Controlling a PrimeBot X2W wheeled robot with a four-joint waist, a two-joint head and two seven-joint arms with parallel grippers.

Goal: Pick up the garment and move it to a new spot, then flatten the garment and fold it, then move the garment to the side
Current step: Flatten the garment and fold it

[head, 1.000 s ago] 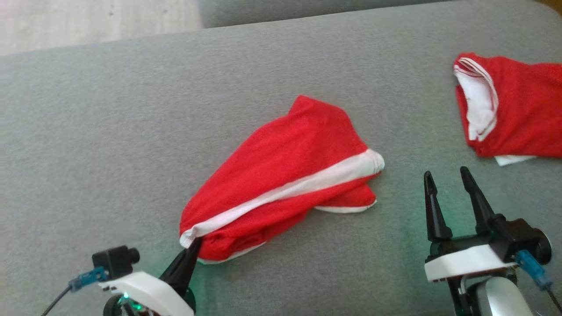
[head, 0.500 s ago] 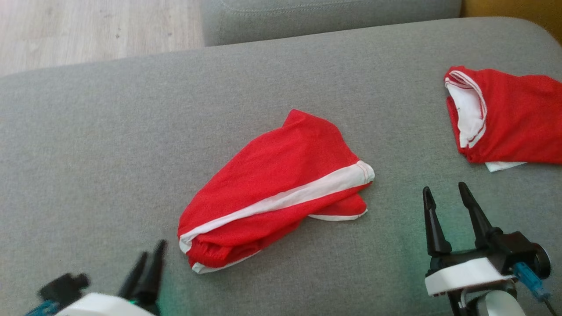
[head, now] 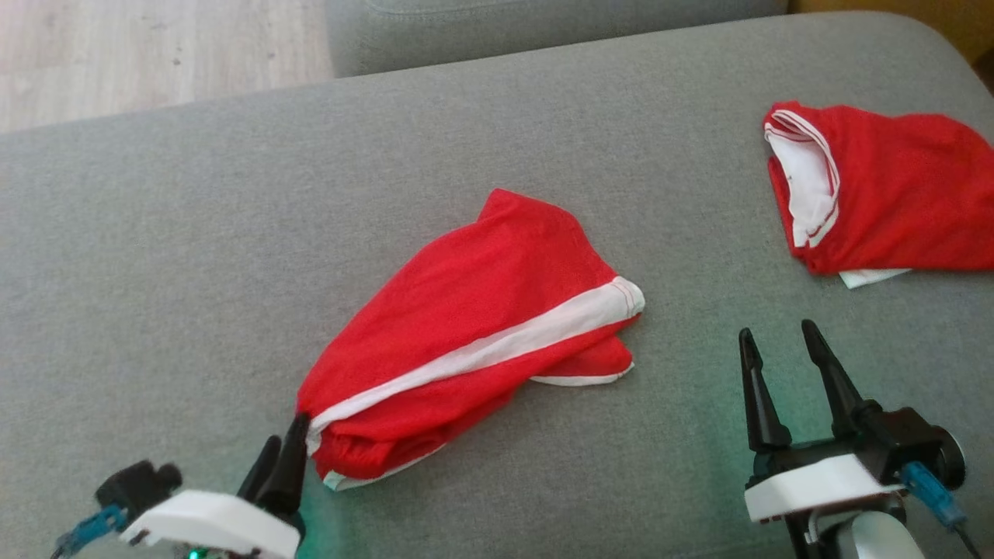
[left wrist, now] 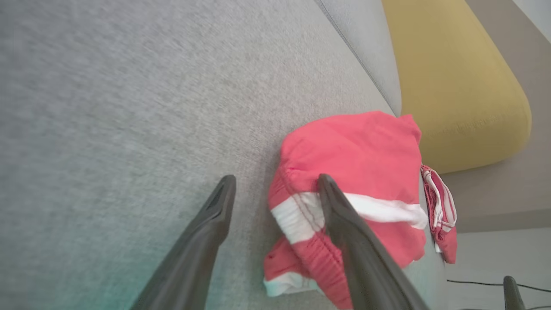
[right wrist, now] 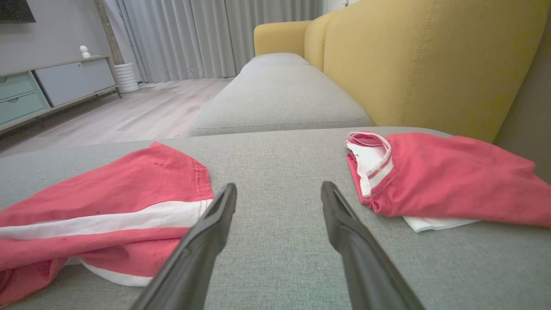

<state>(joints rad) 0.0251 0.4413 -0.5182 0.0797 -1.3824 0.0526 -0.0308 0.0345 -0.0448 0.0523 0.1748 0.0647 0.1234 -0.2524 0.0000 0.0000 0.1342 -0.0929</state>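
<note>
- The left tool (head: 285, 432) is cut off at the bottom edge. Its fingers are spread, with one tip right at the garment's (head: 466, 326) corner.
- The garment, soft red with a white stripe, lies bunched in the middle of the fuzzy grey sofa seat (head: 194, 233).
- The right tool (head: 778, 330) is spread wide over the seat.
- Another red cloth (head: 893, 202) runs off the right edge.
</note>
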